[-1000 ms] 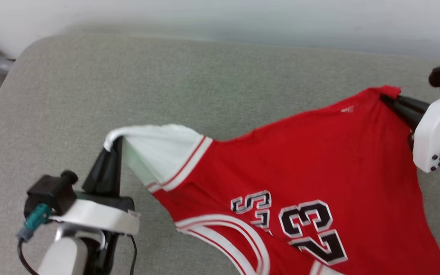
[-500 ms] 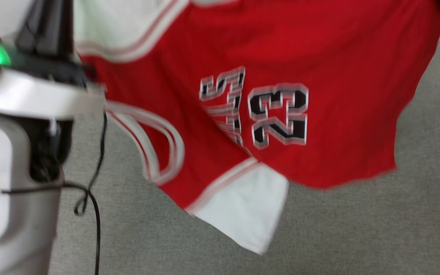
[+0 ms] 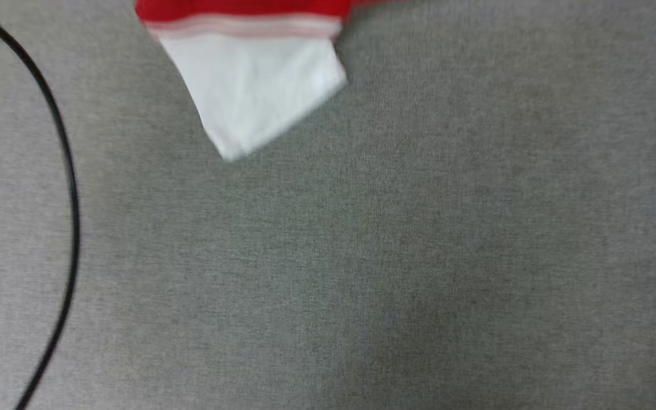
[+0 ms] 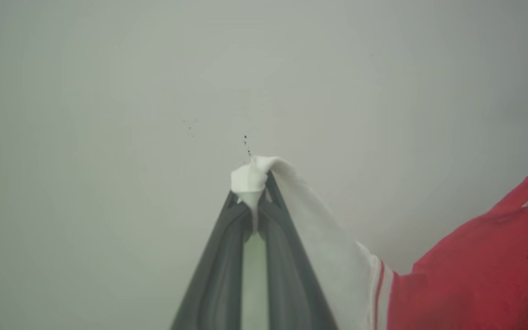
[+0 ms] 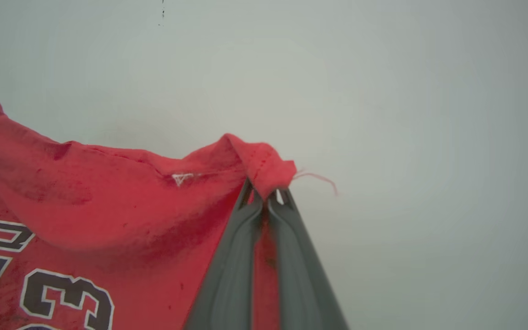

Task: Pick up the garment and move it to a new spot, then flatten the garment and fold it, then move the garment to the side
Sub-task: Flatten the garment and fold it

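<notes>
The garment is a red jersey with white sleeves and black "23" lettering. In the head view a white sleeve of the garment (image 3: 259, 85) with striped trim hangs down from the top edge above the grey surface (image 3: 396, 256). My left gripper (image 4: 255, 204) is shut on the tip of a white sleeve, and the garment (image 4: 484, 275) stretches away to the right. My right gripper (image 5: 266, 195) is shut on a red corner of the garment (image 5: 108, 197), which spreads to the left with the lettering showing. Both grippers hold it up against a pale wall.
A black cable (image 3: 69, 188) curves down the left side of the head view over the grey fabric surface. A pale plain wall (image 4: 154, 91) stands behind both grippers in the wrist views.
The head view has swung downward, so the garment has slid up toward the top edge and both grippers have left that view. The grippers stay shut on the garment.
</notes>
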Controlling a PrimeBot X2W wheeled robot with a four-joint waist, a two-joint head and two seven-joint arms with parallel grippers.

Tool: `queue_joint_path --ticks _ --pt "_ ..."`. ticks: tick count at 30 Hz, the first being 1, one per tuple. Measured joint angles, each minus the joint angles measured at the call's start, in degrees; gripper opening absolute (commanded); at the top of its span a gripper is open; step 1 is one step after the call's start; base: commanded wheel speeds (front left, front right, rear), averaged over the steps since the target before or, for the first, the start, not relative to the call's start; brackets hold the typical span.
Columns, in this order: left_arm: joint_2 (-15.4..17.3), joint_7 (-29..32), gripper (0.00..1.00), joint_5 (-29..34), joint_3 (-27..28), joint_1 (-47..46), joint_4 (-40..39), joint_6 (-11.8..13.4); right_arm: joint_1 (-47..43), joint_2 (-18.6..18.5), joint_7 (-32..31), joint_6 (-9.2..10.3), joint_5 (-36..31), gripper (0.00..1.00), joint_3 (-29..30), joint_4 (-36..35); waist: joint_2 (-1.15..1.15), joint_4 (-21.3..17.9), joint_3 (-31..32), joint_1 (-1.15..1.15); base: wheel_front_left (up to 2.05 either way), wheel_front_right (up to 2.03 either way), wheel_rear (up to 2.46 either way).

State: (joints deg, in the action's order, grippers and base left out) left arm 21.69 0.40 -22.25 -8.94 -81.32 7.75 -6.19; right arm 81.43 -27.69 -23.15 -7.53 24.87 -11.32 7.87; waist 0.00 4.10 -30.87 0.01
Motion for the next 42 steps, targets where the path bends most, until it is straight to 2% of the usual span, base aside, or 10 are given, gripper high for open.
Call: queue_joint_path --ticks 4,9,13,19,26,32,42 --pt "0.73 -1.35 0.00 0.16 -1.11 -10.77 7.17 -0.49 9.23 1.22 2.23 0.00 -2.78 0.00 -1.24 5.16 0.00 -0.17 -3.65 0.01 0.00 0.00 0.00" --pt "0.46 -3.49 0.00 0.15 -2.54 -19.90 13.71 -0.86 19.08 2.12 5.60 0.00 -4.75 0.00 -3.66 12.77 0.00 0.02 -6.19 0.00 0.00 0.00 0.00" --pt "0.48 -5.22 0.00 -0.19 -3.58 -22.70 17.42 -0.97 24.01 2.63 8.37 0.00 -4.87 0.00 -5.17 18.30 0.00 0.32 -7.21 0.00 0.00 0.00 0.00" --pt "1.04 -7.37 0.00 -1.34 -5.55 -21.58 21.40 -1.14 24.40 1.66 11.60 0.00 -2.04 0.00 -9.83 24.24 0.00 0.57 -8.81 0.00 0.00 0.00 0.00" --pt "2.94 -11.02 0.00 -3.26 -9.12 -10.53 22.72 -1.20 15.97 0.44 16.38 0.00 3.57 0.00 -15.95 27.58 0.00 0.17 -8.76 0.00 0.00 0.00 0.00" --pt "4.59 -13.77 0.00 -4.93 -9.46 3.59 18.98 -0.86 5.38 -1.89 19.87 0.00 9.04 0.00 -20.91 26.01 0.00 0.12 -6.29 0.00 0.00 0.00 0.00" --pt "4.78 -14.60 0.00 -6.58 -9.80 34.51 3.04 5.80 -17.37 -8.25 21.59 0.00 15.32 0.00 -25.42 17.73 0.00 0.34 0.83 -0.02 0.00 0.00 0.00"
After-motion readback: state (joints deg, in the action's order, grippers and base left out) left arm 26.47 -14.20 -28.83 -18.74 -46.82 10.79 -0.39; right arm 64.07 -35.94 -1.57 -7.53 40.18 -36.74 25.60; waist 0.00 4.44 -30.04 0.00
